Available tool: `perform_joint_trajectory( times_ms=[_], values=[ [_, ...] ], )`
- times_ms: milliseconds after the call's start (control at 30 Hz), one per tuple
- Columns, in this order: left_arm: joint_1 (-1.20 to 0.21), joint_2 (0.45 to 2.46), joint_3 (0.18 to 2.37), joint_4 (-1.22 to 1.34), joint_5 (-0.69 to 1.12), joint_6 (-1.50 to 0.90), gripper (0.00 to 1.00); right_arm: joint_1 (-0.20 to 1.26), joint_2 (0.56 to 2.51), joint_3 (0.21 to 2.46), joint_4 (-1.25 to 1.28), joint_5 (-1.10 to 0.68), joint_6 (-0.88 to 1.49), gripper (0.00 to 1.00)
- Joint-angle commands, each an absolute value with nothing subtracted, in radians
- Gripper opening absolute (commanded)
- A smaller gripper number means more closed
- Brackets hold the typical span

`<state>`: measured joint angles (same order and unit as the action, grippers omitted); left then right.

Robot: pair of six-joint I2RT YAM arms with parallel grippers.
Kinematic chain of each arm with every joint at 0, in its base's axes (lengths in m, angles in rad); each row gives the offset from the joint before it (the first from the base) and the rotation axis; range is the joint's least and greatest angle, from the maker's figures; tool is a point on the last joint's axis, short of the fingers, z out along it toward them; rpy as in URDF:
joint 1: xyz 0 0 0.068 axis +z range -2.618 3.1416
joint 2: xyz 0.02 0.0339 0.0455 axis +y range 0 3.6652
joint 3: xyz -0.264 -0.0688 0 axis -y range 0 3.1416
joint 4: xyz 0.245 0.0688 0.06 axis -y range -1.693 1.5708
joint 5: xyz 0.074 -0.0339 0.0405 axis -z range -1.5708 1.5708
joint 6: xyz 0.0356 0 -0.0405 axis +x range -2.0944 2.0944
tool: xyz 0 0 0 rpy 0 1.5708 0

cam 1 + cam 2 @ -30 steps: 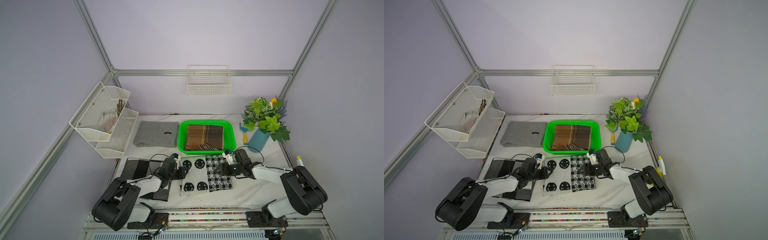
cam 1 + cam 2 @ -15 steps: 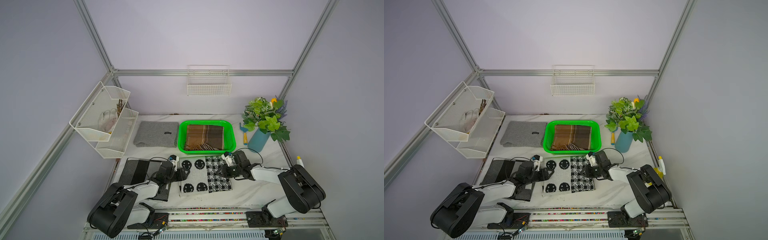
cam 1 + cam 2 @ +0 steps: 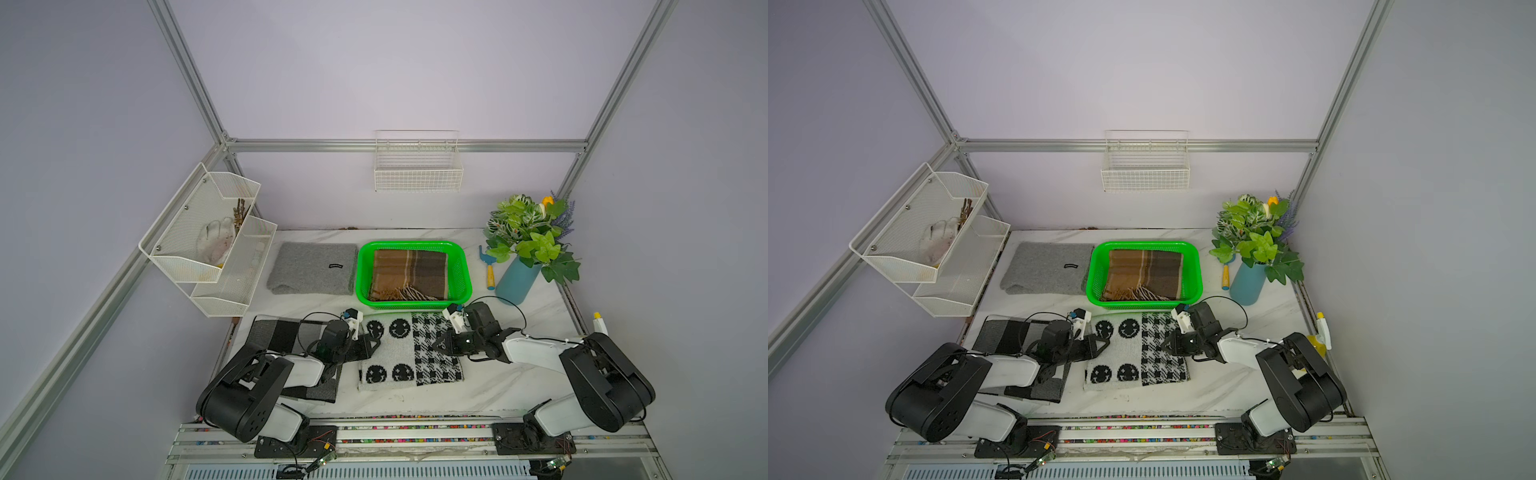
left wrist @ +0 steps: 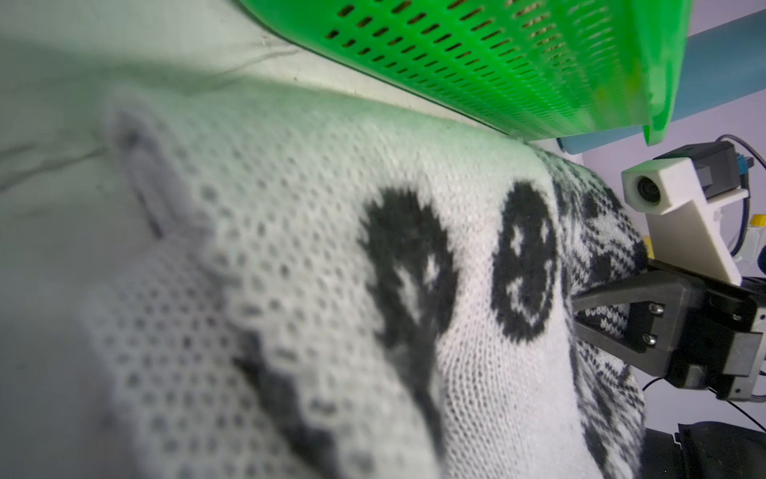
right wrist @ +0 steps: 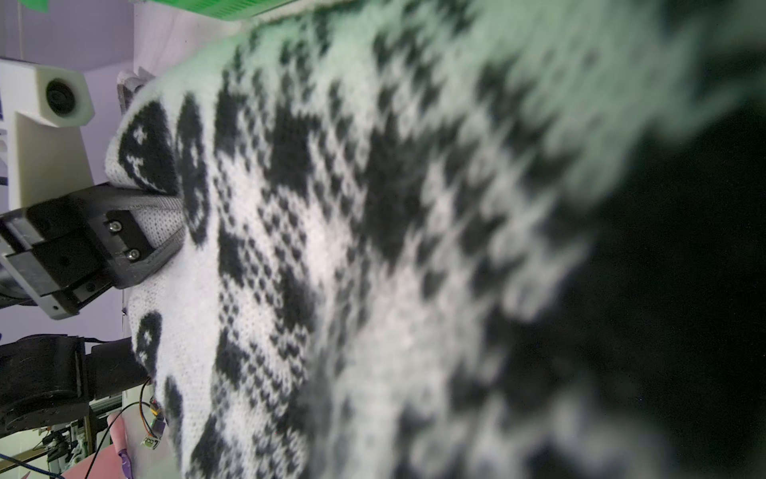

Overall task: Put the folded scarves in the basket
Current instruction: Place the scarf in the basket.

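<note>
Folded black-and-white scarf (image 3: 409,353) lies flat on worktop (image 3: 490,386), lower centre in both top views, just below green basket (image 3: 465,274), not in it. Grip: left end effector (image 3: 374,341) clamped on scarf's left edge, right end effector (image 3: 437,345) pinching its right edge. Inside basket: brown plaid scarf (image 3: 409,274).

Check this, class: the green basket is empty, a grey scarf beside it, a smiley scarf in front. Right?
No. The basket is not empty: a brown plaid scarf lies in it, as both top views show. The grey scarf beside it and smiley scarf in front are right.
</note>
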<state>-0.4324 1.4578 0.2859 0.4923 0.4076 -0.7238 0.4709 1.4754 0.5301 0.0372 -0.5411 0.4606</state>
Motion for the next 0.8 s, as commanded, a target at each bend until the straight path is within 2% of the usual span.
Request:
perform_joint_trajectory(
  times_ms=[0,233,433,567,767],
  values=[
    [-0.455,1.425,0.258,0.359,0.433,-0.726,0.0,0.498,1.402,0.504,0.017,-0.519,0.467,0.0],
    [-0.503,1.066,0.329,0.112,0.38,-0.755,0.0,0.526,1.148,0.557,-0.125,-0.492,0.491,0.0],
    [-0.535,0.81,0.507,-0.088,0.31,-0.784,0.0,0.547,1.046,0.704,-0.266,-0.473,0.494,0.0],
    [-0.541,0.819,0.682,-0.178,0.268,-0.747,0.0,0.552,1.039,0.817,-0.313,-0.447,0.487,0.0],
    [-0.53,1.036,0.937,-0.157,0.161,-0.662,0.0,0.551,1.192,1.094,-0.374,-0.373,0.44,0.0]
  ],
)
